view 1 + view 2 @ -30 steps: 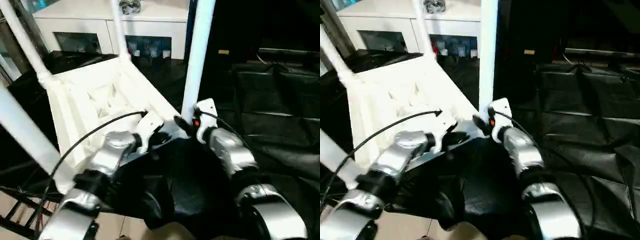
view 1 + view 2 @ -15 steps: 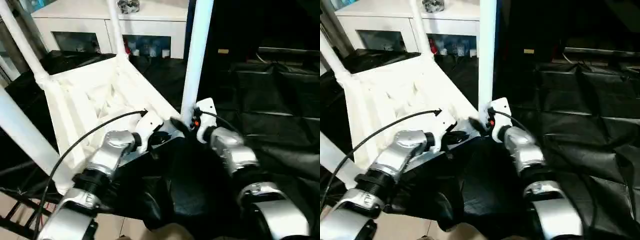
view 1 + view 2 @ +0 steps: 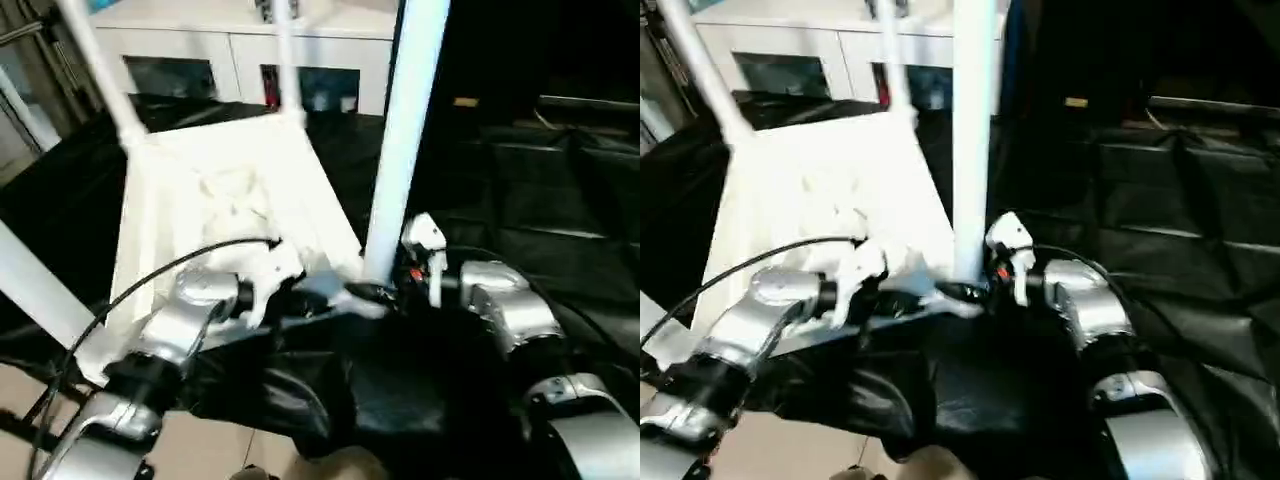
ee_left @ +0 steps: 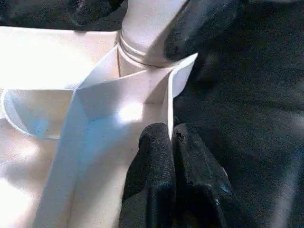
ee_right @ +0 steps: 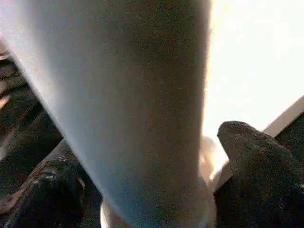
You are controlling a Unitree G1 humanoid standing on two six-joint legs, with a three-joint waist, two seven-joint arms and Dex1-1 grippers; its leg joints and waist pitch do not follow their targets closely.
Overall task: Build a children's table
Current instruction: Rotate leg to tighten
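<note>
The tabletop is lying upside down on a black cloth, ribbed underside up, with legs standing in its corner sockets. The near leg is being gripped at its base by the right gripper, one black finger on each side of the tube. The tabletop's rim beside that socket is being pinched by the closed left gripper. A white cabinet is standing behind.

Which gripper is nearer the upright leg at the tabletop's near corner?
Right. The right gripper straddles the near leg at its base; the left gripper pinches the tabletop rim just beside that socket.
</note>
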